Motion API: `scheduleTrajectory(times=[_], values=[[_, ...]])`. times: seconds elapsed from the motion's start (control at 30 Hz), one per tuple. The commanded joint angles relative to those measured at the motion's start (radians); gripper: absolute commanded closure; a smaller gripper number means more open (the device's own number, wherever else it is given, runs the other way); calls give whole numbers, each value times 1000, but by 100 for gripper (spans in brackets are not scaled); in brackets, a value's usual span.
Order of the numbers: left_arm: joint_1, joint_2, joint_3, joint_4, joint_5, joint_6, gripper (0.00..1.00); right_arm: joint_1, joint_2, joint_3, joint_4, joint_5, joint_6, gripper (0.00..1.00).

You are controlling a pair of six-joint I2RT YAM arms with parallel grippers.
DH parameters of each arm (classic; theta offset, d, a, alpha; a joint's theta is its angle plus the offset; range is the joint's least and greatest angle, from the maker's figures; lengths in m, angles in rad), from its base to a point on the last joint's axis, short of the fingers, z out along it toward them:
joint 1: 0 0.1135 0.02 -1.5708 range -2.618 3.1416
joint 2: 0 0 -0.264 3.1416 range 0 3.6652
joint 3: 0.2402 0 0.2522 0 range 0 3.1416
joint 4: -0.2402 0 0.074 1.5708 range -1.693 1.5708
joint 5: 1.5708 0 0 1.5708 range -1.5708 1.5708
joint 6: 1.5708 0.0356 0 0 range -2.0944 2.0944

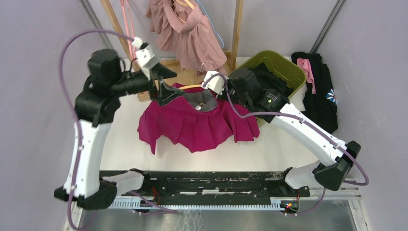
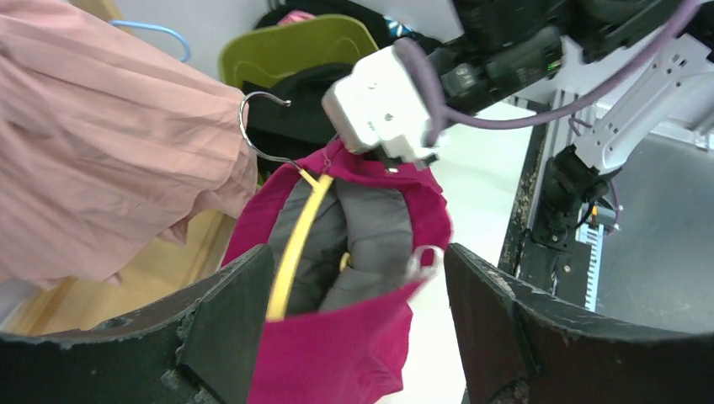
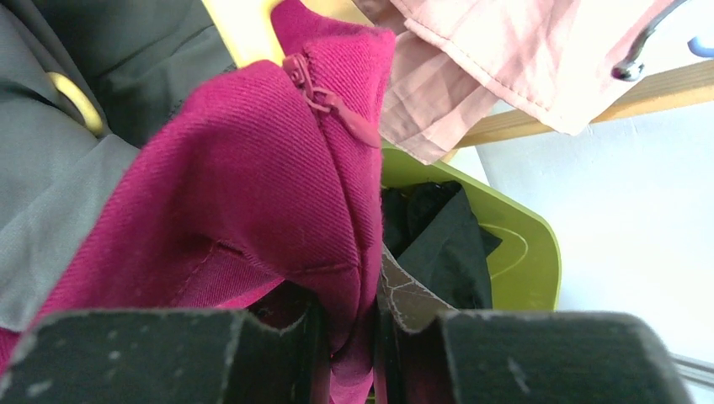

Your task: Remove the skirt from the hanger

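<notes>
left gripper (image 2: pixel 355 257) jaws wide, gripping nothing; right gripper (image 3: pixel 345 337) pinches pleated magenta twill skirt (image 1: pixel 192 126) waistband; thin yellow hanger (image 2: pixel 295 244) inside

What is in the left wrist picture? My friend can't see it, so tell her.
A dark pink skirt sits between two black robot fingers spread wide apart at the bottom of the picture. Inside its open top are a grey lining and a yellow hanger. Pale pink clothes hang on the left, with a green bin behind.
</notes>
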Motion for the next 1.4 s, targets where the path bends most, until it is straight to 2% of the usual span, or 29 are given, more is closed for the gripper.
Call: scheduleTrajectory(times=[0.0, 0.23, 0.5, 0.73, 0.9, 1.07, 1.37], values=[[-1, 160, 50, -12, 140, 112, 23, 3, -79, 29, 106, -94, 47, 99], [-7, 268, 78, -53, 166, 190, 24, 24, -103, 50, 23, -187, 42, 99], [-30, 340, 120, -59, 172, 162, 25, 40, -120, 43, 18, -218, 45, 99], [-98, 328, 59, -181, 105, 224, 35, 44, -104, 53, 29, -191, 42, 99], [-112, 306, 18, -230, 58, 229, 38, 44, -92, 68, 33, -175, 34, 99], [-124, 276, 11, -233, 66, 232, 37, 43, -86, 80, 33, -173, 31, 99], [-181, 343, -43, -232, 41, 235, 24, 44, -95, 82, 35, -168, 32, 99]])
